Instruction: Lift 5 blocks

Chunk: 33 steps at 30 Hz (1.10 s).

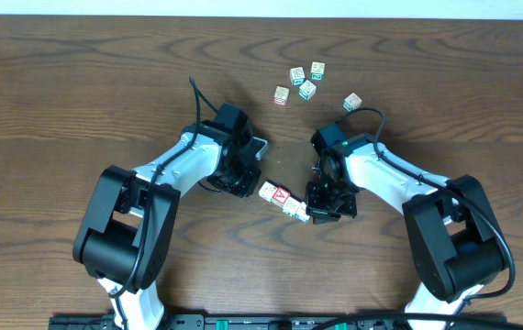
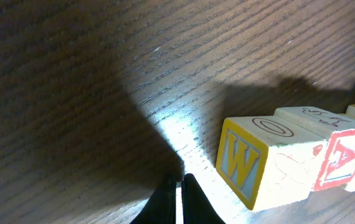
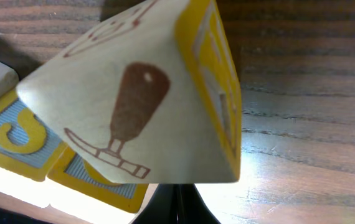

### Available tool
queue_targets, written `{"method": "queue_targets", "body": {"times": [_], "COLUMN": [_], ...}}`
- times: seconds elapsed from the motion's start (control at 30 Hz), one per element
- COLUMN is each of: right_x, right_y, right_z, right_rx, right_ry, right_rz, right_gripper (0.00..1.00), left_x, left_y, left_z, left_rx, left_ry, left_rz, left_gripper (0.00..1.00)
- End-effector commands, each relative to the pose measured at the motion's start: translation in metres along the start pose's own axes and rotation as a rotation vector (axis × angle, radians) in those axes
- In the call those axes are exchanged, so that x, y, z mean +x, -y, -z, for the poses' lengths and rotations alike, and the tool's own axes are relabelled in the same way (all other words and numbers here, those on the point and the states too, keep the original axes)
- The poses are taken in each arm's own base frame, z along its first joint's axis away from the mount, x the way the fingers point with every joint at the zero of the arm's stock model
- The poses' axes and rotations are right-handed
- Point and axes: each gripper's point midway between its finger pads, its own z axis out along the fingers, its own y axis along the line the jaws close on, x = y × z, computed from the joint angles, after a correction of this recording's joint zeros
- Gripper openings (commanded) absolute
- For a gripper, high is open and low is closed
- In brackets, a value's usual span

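Left gripper closed on nothing; right gripper closed; blocks in a row on the tabletop read yellow "W", "O", red "A"; another reads "S".

"W" and "O" on yellow-faced block, "A" on red-faced block, "S" on blue-faced block

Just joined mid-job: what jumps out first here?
A short row of blocks, red A block included, lies mid-table between the shut left gripper and shut right gripper. Five loose blocks sit scattered farther back. One tilted block fills the right wrist view.
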Motion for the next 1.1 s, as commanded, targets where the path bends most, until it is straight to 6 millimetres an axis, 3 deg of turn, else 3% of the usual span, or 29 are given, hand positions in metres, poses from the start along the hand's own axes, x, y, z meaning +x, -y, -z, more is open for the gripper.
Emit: {"method": "queue_targets", "body": {"times": [0.0, 0.4, 1.07], "right_x": [0.004, -0.008, -0.024], "right_y": [0.037, 0.014, 0.015], "right_z": [-0.037, -0.04, -0.038], "right_rx": [0.177, 0.071, 0.064], "right_ry": [-0.017, 0.021, 0.083], "right_rz": [-0.019, 0.008, 0.002], "right_gripper": [0.01, 0.01, 0.01], "left_x": [0.01, 0.015, 0.023], "left_y": [0.0, 0.016, 0.018], "left_z": [-0.007, -0.013, -0.013], "left_rx": [0.016, 0.025, 0.027], "left_ry": [-0.035, -0.059, -0.094], "left_rz": [-0.007, -0.083, -0.08], "left_gripper": [0.08, 0.07, 0.07]}}
